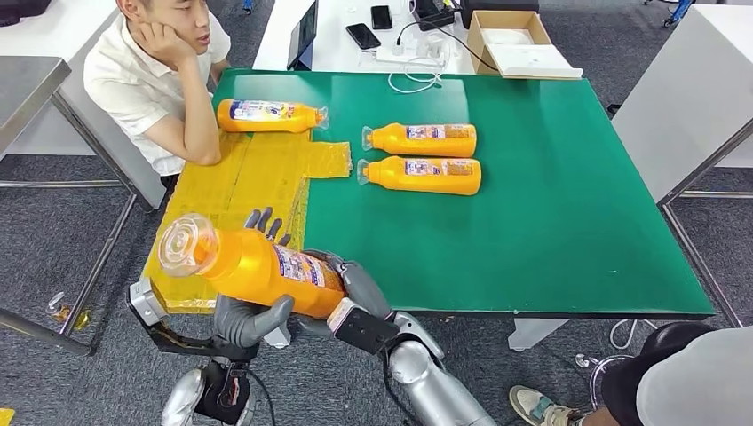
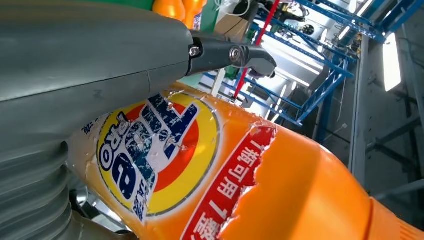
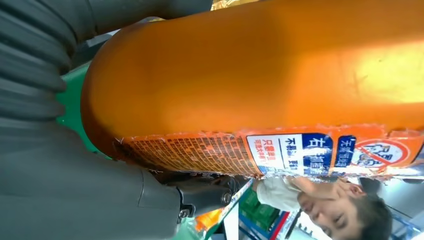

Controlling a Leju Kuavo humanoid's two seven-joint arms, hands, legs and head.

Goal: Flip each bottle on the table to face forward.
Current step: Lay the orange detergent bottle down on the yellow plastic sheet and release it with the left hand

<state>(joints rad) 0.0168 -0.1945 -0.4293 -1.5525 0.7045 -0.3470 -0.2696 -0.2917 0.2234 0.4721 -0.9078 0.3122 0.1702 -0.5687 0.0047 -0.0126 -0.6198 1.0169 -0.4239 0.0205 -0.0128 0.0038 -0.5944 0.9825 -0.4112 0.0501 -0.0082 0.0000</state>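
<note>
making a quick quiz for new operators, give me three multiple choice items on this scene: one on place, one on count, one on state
1. Where is the yellow mat?
A. table's left part
B. table's right part
C. floor

2. How many orange bottles lie on the table?
A. one
B. three
C. five

3. What state is the held bottle in?
A. standing on the table
B. lifted, held by both robot hands
C. lying on the mat

Answers:
1 A, it covers the left edge.
2 B, one on the mat, two on the green.
3 B, left robot hand and right robot hand grip it off the table.
</note>
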